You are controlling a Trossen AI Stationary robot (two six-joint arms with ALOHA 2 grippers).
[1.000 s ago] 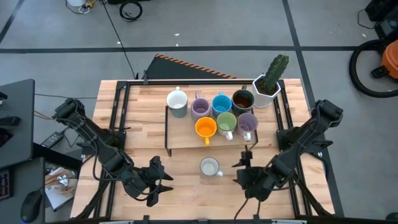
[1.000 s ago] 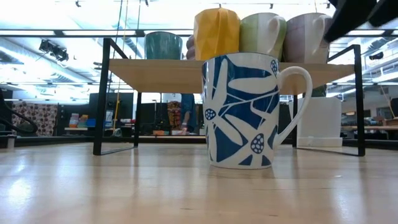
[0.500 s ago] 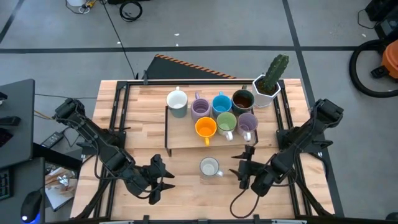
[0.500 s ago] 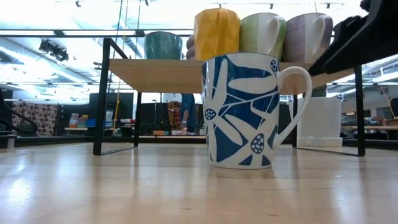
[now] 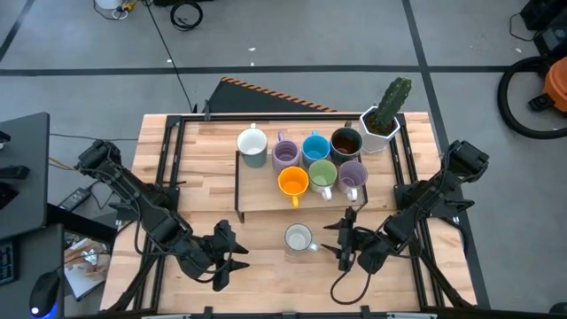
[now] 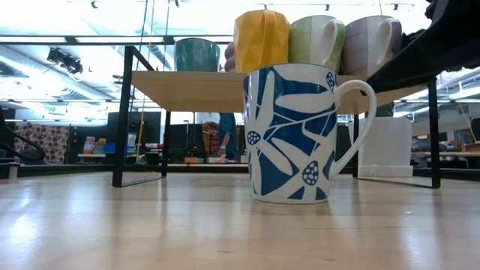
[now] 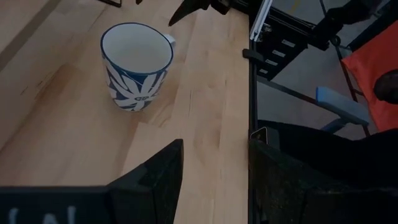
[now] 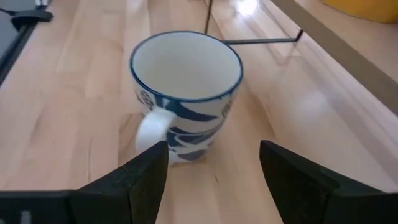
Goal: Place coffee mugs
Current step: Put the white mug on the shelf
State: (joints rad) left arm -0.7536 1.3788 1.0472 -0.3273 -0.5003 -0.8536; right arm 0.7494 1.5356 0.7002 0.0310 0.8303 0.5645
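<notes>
- My right end effector [image 5: 344, 245] has slid in toward the blue-patterned mug [image 5: 299, 237], fingers spread, handle facing them.
- The mug stands on the tabletop [image 5: 266, 244], in front of the shelf [image 5: 257, 197] holding the other mugs.
- I judge a grasp comes next.
- My left end effector [image 5: 232, 257] waits, spread, well apart.

Probably a lab, grey floor [image 5: 292, 53], cables [image 5: 186, 13]
</notes>
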